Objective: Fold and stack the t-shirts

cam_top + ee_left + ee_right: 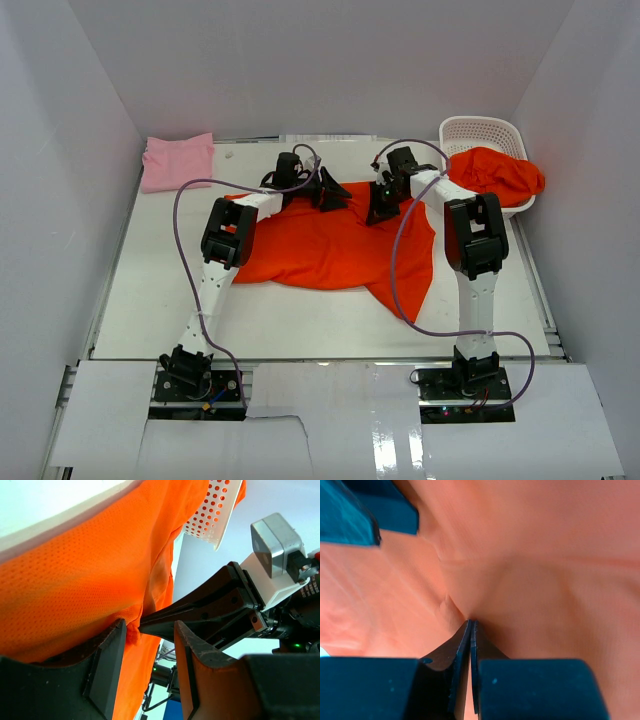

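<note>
A bright orange-red t-shirt (pixel 330 245) lies spread and rumpled across the middle of the table. My right gripper (pixel 380 210) is shut on a pinch of its cloth near the far edge; in the right wrist view the jaws (pixel 471 622) are pressed together on orange fabric (pixel 535 570). My left gripper (pixel 328 194) is just to the left of it at the same edge, open, with a fold of the shirt (pixel 85 575) touching its left finger (pixel 107 665). A folded light pink t-shirt (pixel 178 160) lies at the far left corner. Another orange-red shirt (pixel 497 174) is heaped in the basket.
A white plastic lattice basket (pixel 482 131) stands at the far right corner, also in the left wrist view (pixel 212 515). White walls close in the table on three sides. Purple cables loop from both arms above the shirt.
</note>
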Robot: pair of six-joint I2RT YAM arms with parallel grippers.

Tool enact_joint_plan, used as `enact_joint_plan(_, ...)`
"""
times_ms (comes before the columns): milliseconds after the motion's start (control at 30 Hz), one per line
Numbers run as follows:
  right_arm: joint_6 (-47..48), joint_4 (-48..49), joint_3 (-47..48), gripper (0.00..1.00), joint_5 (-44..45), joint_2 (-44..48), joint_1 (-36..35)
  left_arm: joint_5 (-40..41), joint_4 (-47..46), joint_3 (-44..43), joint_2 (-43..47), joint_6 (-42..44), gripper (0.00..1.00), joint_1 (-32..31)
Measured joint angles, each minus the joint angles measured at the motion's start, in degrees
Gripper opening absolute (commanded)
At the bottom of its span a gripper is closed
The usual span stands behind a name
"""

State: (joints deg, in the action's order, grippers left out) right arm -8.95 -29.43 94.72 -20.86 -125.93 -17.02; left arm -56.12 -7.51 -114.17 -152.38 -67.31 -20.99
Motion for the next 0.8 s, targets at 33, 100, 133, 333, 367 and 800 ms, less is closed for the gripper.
enact_joint_plan(33,0.17,-0.87,-0.22,0.08,0.50,0.48,0.02,-0.04,0.00,0.00,0.00,0.00,0.54,0.00)
enact_joint_plan(100,0.42,-1.99,-0.26,0.08,1.31,1.29,0.17,-0.04,0.02,0.00,0.00,0.00,0.54,0.00)
enact_joint_plan(133,0.42,-2.84,0.15,0.11,1.57,1.57,0.37,-0.04,0.02,0.00,0.00,0.00,0.54,0.00)
enact_joint_plan(333,0.50,-5.95,9.40,0.46,2.99,1.62,3.37,-0.17,0.02,0.00,0.00,-0.02,0.54,0.00)
enact_joint_plan(367,0.48,-5.46,11.04,0.47,3.48,1.62,4.20,-0.26,0.02,0.02,0.02,-0.02,0.54,0.00)
enact_joint_plan(800,-0.48,-2.14,15.91,0.47,8.70,-4.33,10.01,-1.77,3.30,23.15,19.02,-0.24,0.57,0.24)
